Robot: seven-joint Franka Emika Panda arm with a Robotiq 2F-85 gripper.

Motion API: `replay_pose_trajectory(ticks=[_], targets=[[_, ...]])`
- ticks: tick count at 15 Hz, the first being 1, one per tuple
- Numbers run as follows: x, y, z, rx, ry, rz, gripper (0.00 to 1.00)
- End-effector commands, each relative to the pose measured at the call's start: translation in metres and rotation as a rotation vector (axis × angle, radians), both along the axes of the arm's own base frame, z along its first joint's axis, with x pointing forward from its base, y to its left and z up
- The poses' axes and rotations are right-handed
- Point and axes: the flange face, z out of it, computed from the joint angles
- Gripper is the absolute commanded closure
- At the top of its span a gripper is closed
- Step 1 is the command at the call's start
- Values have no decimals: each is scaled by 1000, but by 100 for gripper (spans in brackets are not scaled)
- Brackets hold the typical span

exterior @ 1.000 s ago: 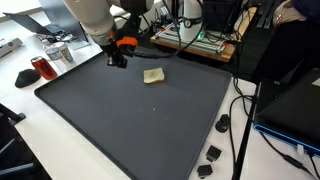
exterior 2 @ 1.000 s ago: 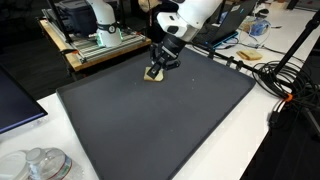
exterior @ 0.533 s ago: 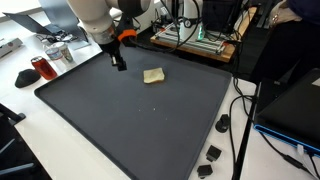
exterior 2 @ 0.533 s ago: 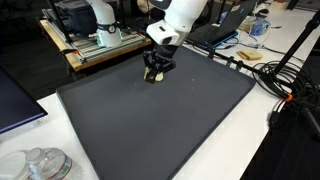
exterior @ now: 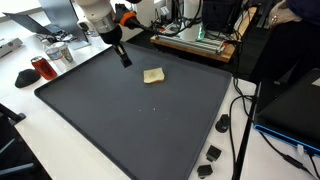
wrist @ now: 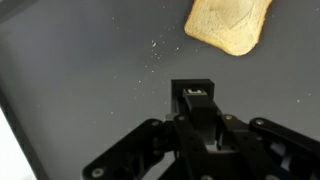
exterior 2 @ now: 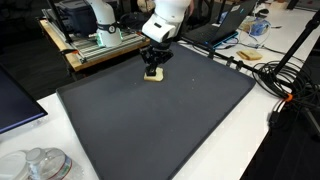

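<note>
While the white surface (exterior: pixel 40 140) and the big dark mat (exterior: pixel 130 125) lying on it look just as they did a second ago, the arm (exterior: pixel 95 12) has moved a little sideways. In both exterior views its white body has shifted a little in the picture, and the gripper (exterior: pixel 123 58) has stayed at the same height above the mat.

The gripper is closed on a small black piece. The wrist view shows the fingers held apart by it over bare mat (wrist: pixel 60 90).

The slice of bread (exterior: pixel 153 76) lies flat on the mat, apart from the gripper and in the same spot as before. So the move has not taken it along, and the bread is free and untouched. In an exterior view the gripper (exterior 2: pixel 152 70) stands in front of the bread (exterior 2: pixel 154 79) and hides part of it, but the wrist view shows it clear of the fingertips, up in the corner (wrist: pixel 228 22). A few pale crumbs (wrist: pixel 155 50) dot the mat between bread and gripper.

As for room, the bread sits towards the mat's far edge, near the wooden board of electronics (exterior: pixel 195 38). The gripper hangs near the bread. The near half of the mat is open, and the small black pieces (exterior: pixel 213 153) lie off its edge.
</note>
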Motion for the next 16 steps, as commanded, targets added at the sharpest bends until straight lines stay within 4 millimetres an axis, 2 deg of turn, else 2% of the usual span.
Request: replay_pose_trajectory(ticks=[1, 2, 5, 6, 12, 16], targets=[[-7, 0, 13, 104, -22, 19, 95], [0, 1, 3, 55, -2, 22, 79], [1, 2, 8, 72, -11, 17, 79], [2, 2, 8, 103, -16, 38, 95], [13, 11, 14, 230, -40, 110, 95], [25, 15, 1, 329, -43, 194, 95]])
